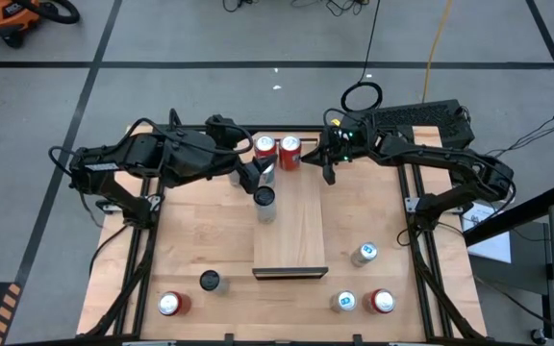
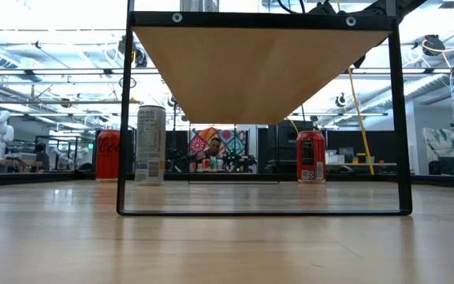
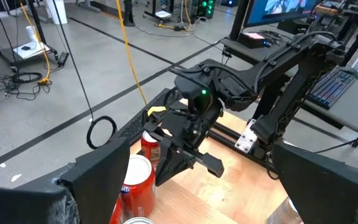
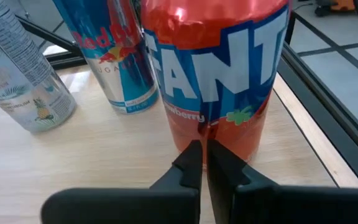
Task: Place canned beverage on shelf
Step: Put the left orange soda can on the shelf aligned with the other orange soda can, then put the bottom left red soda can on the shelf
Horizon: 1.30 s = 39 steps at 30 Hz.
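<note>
A: Biggest first: the shelf (image 1: pixel 291 231), centre of the high view, dark strip at its lower end. Anything on it?

B: Four cans at its upper end: two red ones (image 1: pixel 265 147) (image 1: pixel 289 152) side by side, a Red Bull just below them, and a silver can (image 1: pixel 265 203) lower on its left edge.

A: The arms?

B: Both reach in from the upper corners. The left gripper (image 1: pixel 254 177) hangs between red can and silver can, fingers spread wide, holding nothing (probably just letting go or lining up).

A: And the right?

B: The right gripper (image 4: pixel 202 163) has its fingers pinched shut, empty, tips right by the red Fanta can (image 4: pixel 216 74). Shut like that, I'd guess it's nudging, not grasping.
</note>
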### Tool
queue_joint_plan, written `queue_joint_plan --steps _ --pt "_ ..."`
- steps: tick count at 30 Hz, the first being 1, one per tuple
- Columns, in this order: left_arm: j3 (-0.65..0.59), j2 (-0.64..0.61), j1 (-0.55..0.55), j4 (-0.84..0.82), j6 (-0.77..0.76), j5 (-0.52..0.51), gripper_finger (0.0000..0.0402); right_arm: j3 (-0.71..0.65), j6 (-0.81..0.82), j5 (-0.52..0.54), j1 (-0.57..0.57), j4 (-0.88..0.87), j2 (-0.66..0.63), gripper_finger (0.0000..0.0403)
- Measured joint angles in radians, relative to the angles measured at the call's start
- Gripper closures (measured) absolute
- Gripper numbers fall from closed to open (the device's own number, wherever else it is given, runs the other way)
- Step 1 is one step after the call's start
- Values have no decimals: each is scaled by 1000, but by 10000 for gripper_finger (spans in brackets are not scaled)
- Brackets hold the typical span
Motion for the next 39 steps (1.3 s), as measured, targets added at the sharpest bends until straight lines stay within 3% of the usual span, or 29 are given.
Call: queue_joint_plan --steps 23,30,39 --pt "0 0 0 -7 -6 0 8 -1 19 3 -3 25 7 403" --pt "0 0 0 -30 -25 0 8 -1 37 3 -3 -55 -109 403" --pt "0 0 53 -97 -87 11 8 0 190 -1 0 -237 -301 403"
